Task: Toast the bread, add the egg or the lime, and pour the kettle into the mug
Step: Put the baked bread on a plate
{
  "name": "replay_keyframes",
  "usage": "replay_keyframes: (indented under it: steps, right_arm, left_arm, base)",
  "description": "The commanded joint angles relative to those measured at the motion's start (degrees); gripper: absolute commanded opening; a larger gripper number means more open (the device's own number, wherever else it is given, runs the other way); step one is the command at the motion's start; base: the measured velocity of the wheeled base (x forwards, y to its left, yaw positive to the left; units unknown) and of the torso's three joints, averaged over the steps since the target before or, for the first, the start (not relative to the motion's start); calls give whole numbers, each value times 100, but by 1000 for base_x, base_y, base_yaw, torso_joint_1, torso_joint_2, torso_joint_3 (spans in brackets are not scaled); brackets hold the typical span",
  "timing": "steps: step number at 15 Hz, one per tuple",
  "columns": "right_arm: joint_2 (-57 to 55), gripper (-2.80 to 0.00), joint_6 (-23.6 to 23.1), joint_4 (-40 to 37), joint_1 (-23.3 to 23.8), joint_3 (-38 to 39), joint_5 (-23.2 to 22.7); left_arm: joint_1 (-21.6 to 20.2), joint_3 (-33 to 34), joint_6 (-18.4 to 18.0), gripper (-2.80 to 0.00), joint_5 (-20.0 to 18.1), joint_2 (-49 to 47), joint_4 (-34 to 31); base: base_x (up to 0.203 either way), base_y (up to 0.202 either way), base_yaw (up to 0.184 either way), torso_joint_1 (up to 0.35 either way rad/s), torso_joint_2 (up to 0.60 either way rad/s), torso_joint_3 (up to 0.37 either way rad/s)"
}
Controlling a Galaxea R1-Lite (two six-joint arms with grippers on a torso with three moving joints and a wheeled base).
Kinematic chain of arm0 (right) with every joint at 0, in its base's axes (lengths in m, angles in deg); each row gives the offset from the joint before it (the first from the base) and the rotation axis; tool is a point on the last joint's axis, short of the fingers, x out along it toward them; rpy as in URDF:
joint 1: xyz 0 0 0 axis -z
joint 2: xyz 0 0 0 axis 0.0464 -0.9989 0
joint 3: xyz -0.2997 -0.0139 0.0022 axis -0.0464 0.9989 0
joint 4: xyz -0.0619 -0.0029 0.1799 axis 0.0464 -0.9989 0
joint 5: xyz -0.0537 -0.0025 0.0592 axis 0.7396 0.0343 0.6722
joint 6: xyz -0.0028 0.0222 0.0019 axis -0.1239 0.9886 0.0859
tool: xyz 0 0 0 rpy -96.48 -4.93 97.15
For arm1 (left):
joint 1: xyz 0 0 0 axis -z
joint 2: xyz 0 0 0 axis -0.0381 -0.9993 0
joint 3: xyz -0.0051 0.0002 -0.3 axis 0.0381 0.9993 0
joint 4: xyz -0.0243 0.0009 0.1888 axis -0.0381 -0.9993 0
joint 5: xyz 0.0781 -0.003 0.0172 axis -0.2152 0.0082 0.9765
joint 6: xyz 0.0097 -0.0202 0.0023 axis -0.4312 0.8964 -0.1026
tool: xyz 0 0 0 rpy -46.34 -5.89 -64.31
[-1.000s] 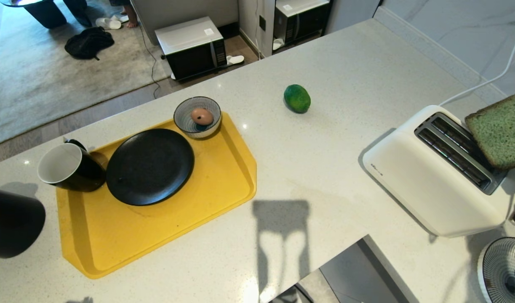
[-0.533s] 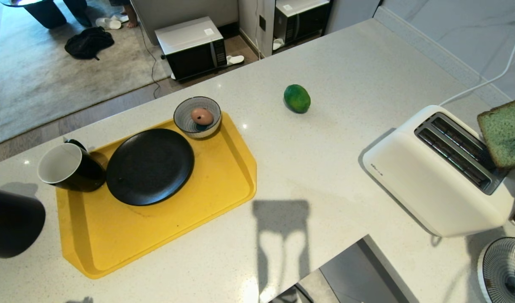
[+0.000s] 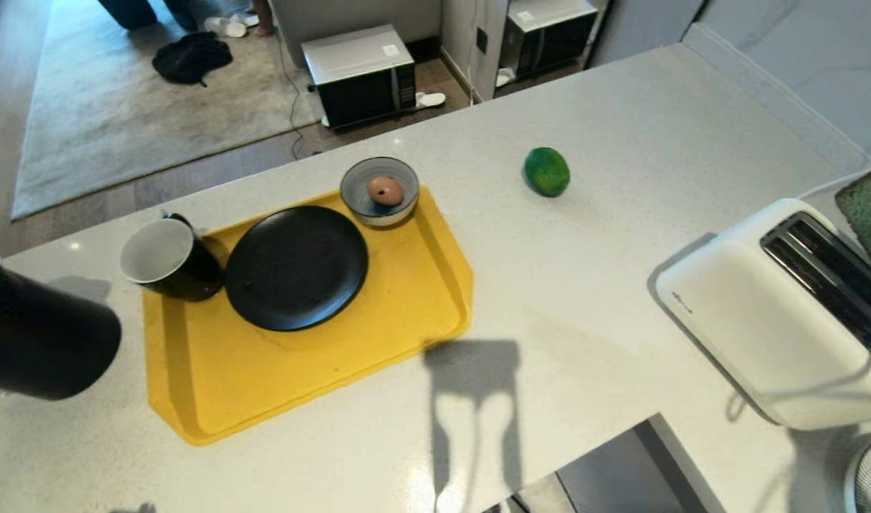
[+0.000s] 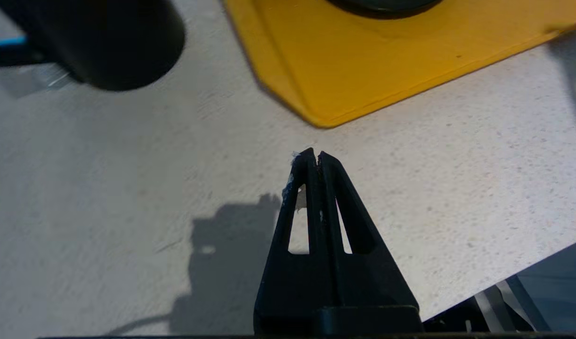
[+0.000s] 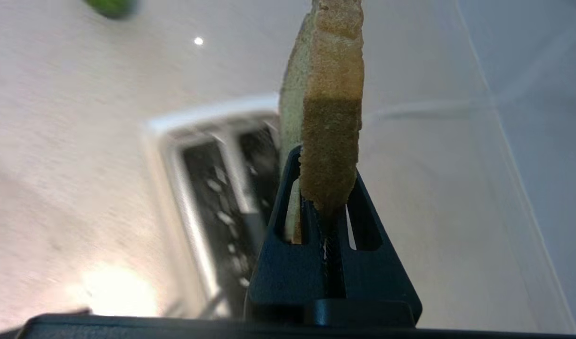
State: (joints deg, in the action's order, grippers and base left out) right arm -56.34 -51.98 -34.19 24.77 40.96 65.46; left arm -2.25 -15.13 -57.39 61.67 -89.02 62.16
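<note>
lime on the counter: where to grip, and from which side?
Take the lime across its short middle, coming straight down. It lies on its side, an oval on bare counter, clear of the tray and toaster, so jaws set across the narrow width should seat best; gripped along its length it would likely squirt out.

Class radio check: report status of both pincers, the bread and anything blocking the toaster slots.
Right pincer shut on bread, above toaster. Left pincer shut, empty, near tray. Slots look unblocked.
</note>
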Motion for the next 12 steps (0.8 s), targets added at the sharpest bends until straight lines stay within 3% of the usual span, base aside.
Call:
replay_keyframes:
  steps: [1,9,12]
  right_arm:
    - [93,-280,-14,6,-29,0,-6]
    - [174,-280,-5,-3,-32,52,-13]
    - [174,-280,-17,-3,-104,131,-51]
  left_arm:
    - [-10,-1,-1,-280,-2,0,15]
    - [-10,-1,-1,-280,-2,0,7]
    - [-10,7,-1,-280,-1,0,7]
  base:
    - [0,-4,178,9,6,2]
    - [-1,-9,174,3,2,2]
    - [0,-2,108,4,3,3]
